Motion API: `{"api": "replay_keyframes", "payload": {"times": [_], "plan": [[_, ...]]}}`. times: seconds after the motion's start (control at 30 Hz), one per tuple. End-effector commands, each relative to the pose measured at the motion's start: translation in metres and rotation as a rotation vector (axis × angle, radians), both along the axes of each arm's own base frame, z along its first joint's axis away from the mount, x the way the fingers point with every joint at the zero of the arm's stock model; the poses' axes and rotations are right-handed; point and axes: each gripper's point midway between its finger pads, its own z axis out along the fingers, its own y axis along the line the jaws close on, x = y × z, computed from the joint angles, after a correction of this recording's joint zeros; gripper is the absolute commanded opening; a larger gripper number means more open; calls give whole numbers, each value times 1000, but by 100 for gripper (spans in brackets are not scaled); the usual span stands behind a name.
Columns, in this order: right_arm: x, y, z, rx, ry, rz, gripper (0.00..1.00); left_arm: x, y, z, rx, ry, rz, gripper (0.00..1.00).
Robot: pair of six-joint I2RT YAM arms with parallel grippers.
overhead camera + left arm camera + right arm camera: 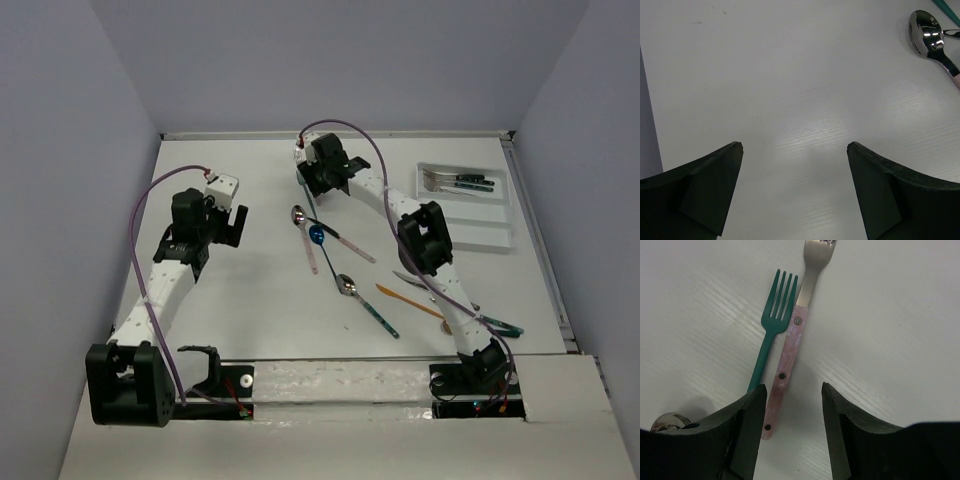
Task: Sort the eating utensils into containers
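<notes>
Table: white surface. Your left arm and right arm both reach out over it.

Cutlery tray: white, at the far right of the table, well apart from both grippers. Its farthest compartment holds a few dark-handled utensils lying lengthwise, silver heads to the left.

Left gripper: jaws wide apart, holding nothing, hanging over bare table on the left side. A pink-handled spoon lies at the upper right corner of its wrist view, clear of the fingers.

Right gripper: at the far middle of the table, jaws parted and straddling the tail of a pink-handled utensil, not clamped on it. You cannot tell whether the handle touches the finger on the left of that view. The utensil's silver head is cut off by the frame edge. A teal fork lies just beside it on the table, tines pointing the same way.

Loose items at mid-table, seen from overhead: blue spoon, teal-handled spoon, orange-handled utensil. More lie near the right arm's base, partly hidden by it.
</notes>
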Motion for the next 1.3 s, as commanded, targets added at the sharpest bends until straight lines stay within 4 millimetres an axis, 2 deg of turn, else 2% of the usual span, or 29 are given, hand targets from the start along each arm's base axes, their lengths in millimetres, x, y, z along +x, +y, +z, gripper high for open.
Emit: {"api": "replay_keyframes", "payload": {"times": [0.0,0.23,0.47,0.57,0.7,0.77,0.9,1.0,1.03,1.1,1.13,1.23,1.27], "plan": [[18,3,30,24,-93,-49,52,6,4,21,15,-99,0,99],[17,1,1,-14,-60,-44,50,4,3,29,17,-135,-8,99],[15,9,-3,-15,-48,-19,50,3,3,28,21,-148,-14,99],[16,2,-10,-55,-46,-40,49,4,4,27,26,-148,-10,99],[9,-3,-20,-84,-7,-34,47,4,5,26,31,-156,-5,99],[5,-6,-25,-103,10,-36,42,4,5,25,31,-158,-5,99],[1,-15,-36,-145,35,-52,21,3,6,26,34,-161,-2,99],[-9,-18,-39,-137,75,-62,9,2,7,28,37,-171,3,99],[-13,-18,-38,-128,89,-65,0,1,7,28,39,-172,3,99],[-24,-31,-37,-122,134,-101,0,-1,8,30,40,-182,4,99],[-35,-44,-34,-133,161,-120,0,-3,9,30,44,-185,7,99],[-57,-59,-32,-138,174,-131,0,-7,11,27,54,-192,7,99],[-78,-79,-33,-152,208,-150,0,-7,12,28,59,-204,6,99]]}}
